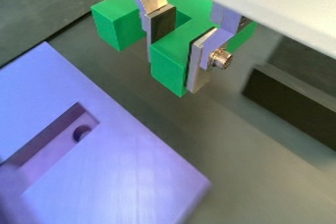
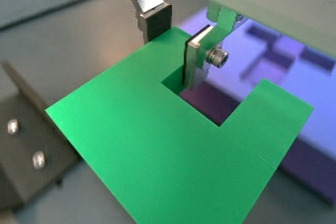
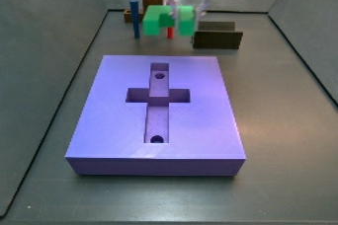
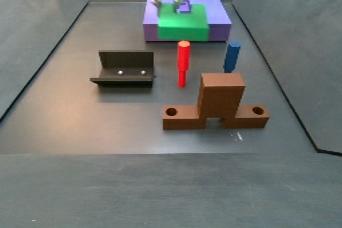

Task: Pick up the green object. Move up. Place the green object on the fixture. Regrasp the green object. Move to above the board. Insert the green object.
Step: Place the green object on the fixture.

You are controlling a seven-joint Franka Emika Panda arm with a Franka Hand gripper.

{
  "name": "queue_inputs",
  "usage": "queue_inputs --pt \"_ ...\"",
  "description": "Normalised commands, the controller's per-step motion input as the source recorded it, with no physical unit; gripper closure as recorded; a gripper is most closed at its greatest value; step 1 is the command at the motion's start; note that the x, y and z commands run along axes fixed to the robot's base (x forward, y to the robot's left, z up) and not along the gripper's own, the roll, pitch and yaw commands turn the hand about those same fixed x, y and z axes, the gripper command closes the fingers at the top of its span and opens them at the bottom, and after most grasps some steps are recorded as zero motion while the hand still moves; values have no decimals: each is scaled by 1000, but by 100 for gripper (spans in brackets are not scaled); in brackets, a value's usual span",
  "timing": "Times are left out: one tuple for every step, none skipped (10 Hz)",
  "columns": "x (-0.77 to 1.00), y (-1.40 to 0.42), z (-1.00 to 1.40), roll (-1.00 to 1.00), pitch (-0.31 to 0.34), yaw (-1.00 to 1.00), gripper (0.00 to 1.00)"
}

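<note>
A: Where is the green object (image 2: 171, 140) right now?

B: Off the floor, clamped in the gripper (image 1: 183, 41). The fingers (image 1: 163, 25) are closed on one wall beside its notch. In a side view it hangs near the far edge of the board (image 3: 158, 111), not yet over the cross.

A: So what makes this step go well?

B: I'd say keep it level, carry it over to the dark bracket, and line it up square before lowering.

A: What are the materials like?

B: The piece looks like smooth, blocky plastic; the board is a matte purple slab. The fixture (image 4: 123, 68) is a dark angled bracket, standing well apart.
</note>
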Motion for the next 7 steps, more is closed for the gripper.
queue_inputs --pt "794 -177 589 -757 46 -100 100" --pt "794 -183 597 -737 46 -91 100" --pt "829 -231 654 -671 151 -80 100" --pt "951 -231 611 -594 269 -46 100" --pt "951 -160 529 -589 274 -14 100" --pt "834 103 183 -731 223 0 100" --pt "817 229 0 -649 317 0 100"
